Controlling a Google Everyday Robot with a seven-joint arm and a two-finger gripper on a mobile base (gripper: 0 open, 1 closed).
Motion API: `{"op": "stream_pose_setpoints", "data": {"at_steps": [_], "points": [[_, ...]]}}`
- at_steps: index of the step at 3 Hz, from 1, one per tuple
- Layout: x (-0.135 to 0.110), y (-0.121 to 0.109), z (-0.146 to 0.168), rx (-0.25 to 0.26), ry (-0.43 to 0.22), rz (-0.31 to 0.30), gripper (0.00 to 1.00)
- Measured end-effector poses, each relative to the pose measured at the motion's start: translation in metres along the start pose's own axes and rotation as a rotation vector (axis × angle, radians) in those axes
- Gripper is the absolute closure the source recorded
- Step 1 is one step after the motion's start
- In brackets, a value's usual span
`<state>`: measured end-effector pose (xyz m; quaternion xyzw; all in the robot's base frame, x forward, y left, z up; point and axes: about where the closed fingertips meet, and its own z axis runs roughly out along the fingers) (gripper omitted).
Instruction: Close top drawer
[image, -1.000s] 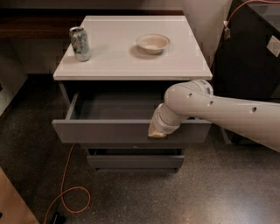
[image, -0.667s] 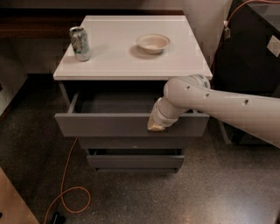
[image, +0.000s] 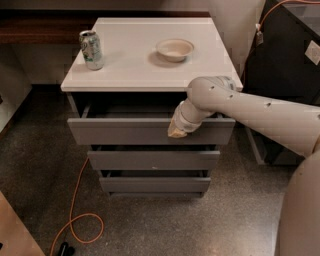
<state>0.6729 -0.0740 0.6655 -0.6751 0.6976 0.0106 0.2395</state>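
Gripper: my gripper (image: 177, 132) is pressed against the upper edge of the top drawer's front, right of its middle; I cannot tell how it is set, and it holds nothing that I can see.
Top drawer: the top drawer (image: 125, 131) lies directly under and ahead of my tip, its wide grey front standing out from the cabinet (image: 150, 75) with a wide dark gap showing behind it.
Step in hand: I judge this to be the push itself, partly done, with a good stretch left.
Next move: a straight, level push toward the cabinet until the front sits flush; pressing off-centre could skew the drawer, so the force should stay square.
Drawer contents: the part of the inside that shows looks dark and bare; the rest is hidden under the white top.
Lower drawers: the two narrower drawers (image: 152, 160) sit below my tip, fronts apart from it.
Bowl: a shallow bowl (image: 174, 49) rests on the top beyond my tip, with nothing visible in it.
Can: a can (image: 91, 49) stands upright far to the left on the same top.
Floor: an orange cable (image: 75, 210) loops below left.
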Motion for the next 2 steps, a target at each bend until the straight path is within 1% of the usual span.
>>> {"op": "stream_pose_setpoints", "data": {"at_steps": [1, 2], "points": [[-0.0022, -0.0388, 0.0142, 0.009, -0.012, -0.005, 1.00], [-0.0035, -0.0446, 0.0138, 0.016, -0.014, -0.004, 1.00]]}}
